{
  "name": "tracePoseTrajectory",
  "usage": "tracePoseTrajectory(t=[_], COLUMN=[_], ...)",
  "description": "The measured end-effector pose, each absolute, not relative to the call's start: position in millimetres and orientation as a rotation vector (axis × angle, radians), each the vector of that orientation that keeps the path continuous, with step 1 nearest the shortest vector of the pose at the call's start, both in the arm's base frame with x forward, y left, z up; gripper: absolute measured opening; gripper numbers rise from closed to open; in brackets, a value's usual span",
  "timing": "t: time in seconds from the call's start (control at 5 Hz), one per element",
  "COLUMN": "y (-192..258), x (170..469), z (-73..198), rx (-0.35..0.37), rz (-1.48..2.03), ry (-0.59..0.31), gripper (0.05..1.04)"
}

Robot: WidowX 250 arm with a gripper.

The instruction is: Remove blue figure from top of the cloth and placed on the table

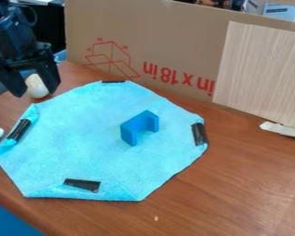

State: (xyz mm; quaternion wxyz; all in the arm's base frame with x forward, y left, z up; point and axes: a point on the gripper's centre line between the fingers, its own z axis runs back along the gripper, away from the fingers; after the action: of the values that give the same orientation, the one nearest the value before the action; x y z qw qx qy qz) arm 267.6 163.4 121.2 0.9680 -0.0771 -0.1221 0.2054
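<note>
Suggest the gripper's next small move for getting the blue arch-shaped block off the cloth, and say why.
I'd probably bring the gripper across, fingers open, to hover over the blue arch-shaped block. The fingers stand apart, but off the cloth's upper-left edge, while the block sits on the cloth, right of its middle.

One camera looks down at a slant from above the near side of the tabletop (pixel 248 179), fairly close, facing the cardboard (pixel 174 27) behind the jaws and covering the surface in front of them.
</note>
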Motion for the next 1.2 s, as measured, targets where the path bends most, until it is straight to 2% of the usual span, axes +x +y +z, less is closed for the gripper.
tracePoseTrajectory(t=[0.2,0.4,0.6,0.8,1.0,1.2], y=[160.7,149.3,116.9,84.6,58.9,35.5], x=[267.7,295.2,309.5,324.9,338.0,345.8], z=[112.5,103.3,108.7,105.7,104.2,93.5], rx=[-0.181,-0.305,-0.335,-0.338,-0.292,-0.206], rz=[0.409,0.179,-0.084,-0.324,-0.44,-0.482], ry=[-0.219,-0.206,-0.202,-0.196,-0.21,-0.204], gripper=[1.001,0.999,0.999,0.999,0.999,0.999])
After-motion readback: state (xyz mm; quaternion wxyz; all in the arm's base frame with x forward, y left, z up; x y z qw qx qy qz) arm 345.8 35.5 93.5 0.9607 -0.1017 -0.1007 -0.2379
